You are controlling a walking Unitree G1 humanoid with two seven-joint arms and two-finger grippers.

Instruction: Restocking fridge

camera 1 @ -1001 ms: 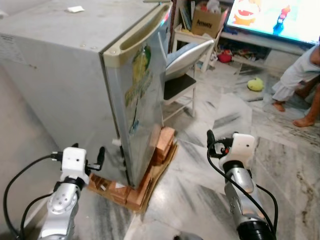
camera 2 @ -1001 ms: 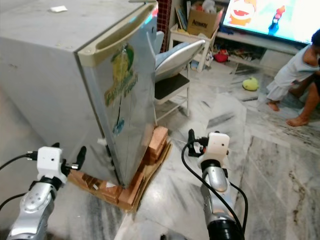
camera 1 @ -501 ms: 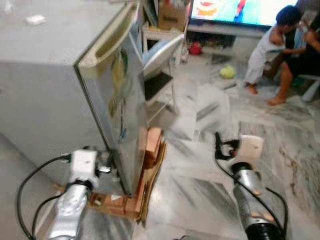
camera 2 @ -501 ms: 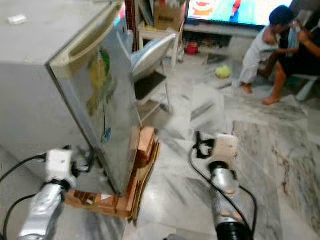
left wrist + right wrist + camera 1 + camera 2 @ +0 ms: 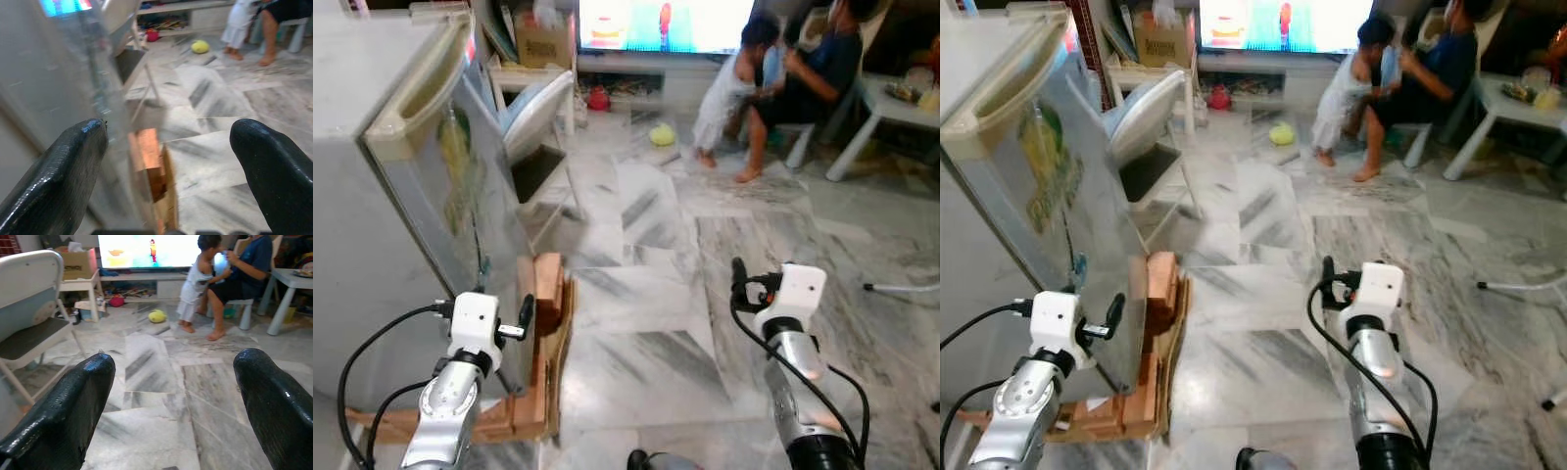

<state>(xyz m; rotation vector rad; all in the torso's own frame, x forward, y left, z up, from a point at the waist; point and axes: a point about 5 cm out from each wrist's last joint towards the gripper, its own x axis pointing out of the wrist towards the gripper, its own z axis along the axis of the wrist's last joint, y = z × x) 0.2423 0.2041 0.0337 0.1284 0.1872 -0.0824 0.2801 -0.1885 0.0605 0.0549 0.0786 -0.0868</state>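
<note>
The small grey fridge (image 5: 421, 196) stands at the left with its door shut and a yellow-green sticker on the front. It rests on bricks (image 5: 546, 284) and flattened cardboard. My left gripper (image 5: 509, 315) hangs low, just in front of the door's lower edge, with its fingers (image 5: 68, 166) wide apart and nothing between them. Over the marble floor at the right, my right gripper (image 5: 749, 284) is open too, its fingers (image 5: 73, 401) holding nothing.
A white folding chair (image 5: 543, 108) stands right behind the fridge. Further back are a low shelf with a cardboard box (image 5: 538, 44), a lit TV (image 5: 666, 24), a yellow ball (image 5: 661, 134), one person (image 5: 793, 78) sitting and a child standing, and a white table (image 5: 891, 108).
The camera has swung to the right, so the fridge now sits further left in the eye views and the people and the table have come in. Both grippers stay open and low.
</note>
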